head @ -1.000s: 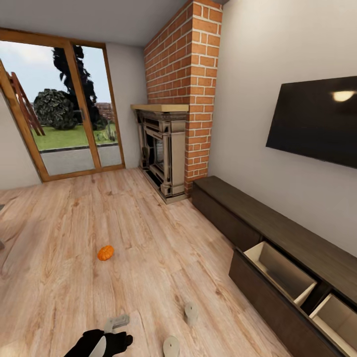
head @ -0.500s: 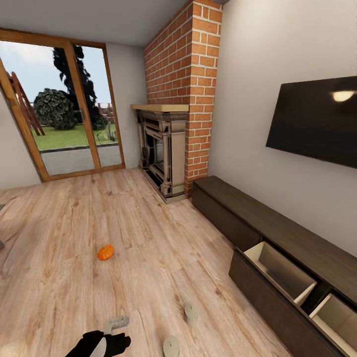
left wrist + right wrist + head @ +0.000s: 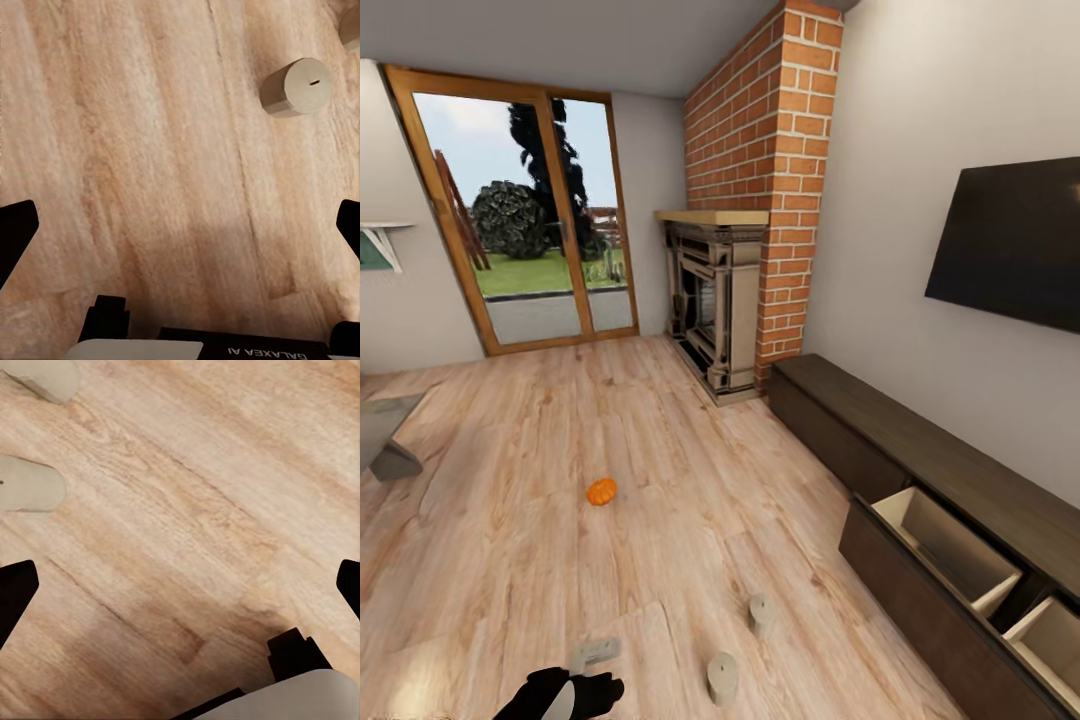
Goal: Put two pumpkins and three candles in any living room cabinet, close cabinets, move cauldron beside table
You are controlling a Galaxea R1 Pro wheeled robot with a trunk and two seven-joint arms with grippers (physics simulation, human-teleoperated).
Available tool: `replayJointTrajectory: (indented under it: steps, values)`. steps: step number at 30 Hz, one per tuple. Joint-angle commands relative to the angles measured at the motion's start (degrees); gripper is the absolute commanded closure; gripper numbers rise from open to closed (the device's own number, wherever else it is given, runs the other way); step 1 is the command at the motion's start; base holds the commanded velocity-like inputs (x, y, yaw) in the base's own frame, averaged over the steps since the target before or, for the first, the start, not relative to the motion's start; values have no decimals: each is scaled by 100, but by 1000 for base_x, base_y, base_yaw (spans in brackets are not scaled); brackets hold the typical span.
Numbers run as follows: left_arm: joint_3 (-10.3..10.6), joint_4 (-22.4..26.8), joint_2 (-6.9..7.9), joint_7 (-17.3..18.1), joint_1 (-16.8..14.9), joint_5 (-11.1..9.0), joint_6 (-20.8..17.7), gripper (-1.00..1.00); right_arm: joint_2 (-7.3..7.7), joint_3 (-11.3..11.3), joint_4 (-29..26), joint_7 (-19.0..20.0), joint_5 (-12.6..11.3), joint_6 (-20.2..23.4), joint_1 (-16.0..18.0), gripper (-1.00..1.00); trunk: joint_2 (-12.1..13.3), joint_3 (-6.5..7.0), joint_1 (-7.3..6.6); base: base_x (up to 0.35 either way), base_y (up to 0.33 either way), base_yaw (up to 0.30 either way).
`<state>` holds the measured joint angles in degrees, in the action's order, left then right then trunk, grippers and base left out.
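Observation:
One orange pumpkin [image 3: 601, 491] lies on the wooden floor mid-room. Two grey-beige candles [image 3: 761, 612] [image 3: 723, 678] stand on the floor nearer to me. The dark-brown cabinet [image 3: 880, 430] runs along the right wall, with two drawers [image 3: 950, 548] [image 3: 1050, 640] pulled out and showing pale, bare insides. A corner of the table [image 3: 388, 432] shows at the left edge. My left arm [image 3: 565, 692] hangs low at the bottom edge. My left gripper [image 3: 180, 225] is open over bare floor, with a candle [image 3: 296, 86] ahead. My right gripper [image 3: 180, 585] is open, with two candles [image 3: 30, 484] [image 3: 41, 375] nearby. The cauldron is out of view.
A brick chimney [image 3: 760, 180] with a fireplace [image 3: 710, 300] stands against the far right wall. A dark television [image 3: 1010, 250] hangs above the cabinet. A glass patio door [image 3: 530, 210] fills the back wall. Wide wooden floor [image 3: 510, 560] lies between me and the pumpkin.
The whole head view has shifted right, so the camera has turned left and the table corner has come into view. The pumpkin, the candles and my left arm have not moved.

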<state>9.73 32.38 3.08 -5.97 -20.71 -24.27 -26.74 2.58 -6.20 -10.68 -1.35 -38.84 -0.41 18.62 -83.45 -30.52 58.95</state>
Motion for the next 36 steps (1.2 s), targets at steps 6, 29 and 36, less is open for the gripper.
replayJointTrajectory:
  steps: [6, 29, 36]
  values:
    - [57, 8, 8, -53, -3, -47, -8, -100, -2, -59, -12, -7, -54, -9, 5, -100, -3, -6, -1, 91, -114, 32]
    - [55, 6, 8, -49, -3, -52, -7, -100, 5, -540, -8, -14, -59, -2, 3, -100, -3, -6, -1, 9, -17, 1]
    - [55, 5, 8, -51, -3, -52, -7, -100, 6, -540, -13, -14, -63, -2, 6, -100, -3, -6, -1, 0, 0, 0]
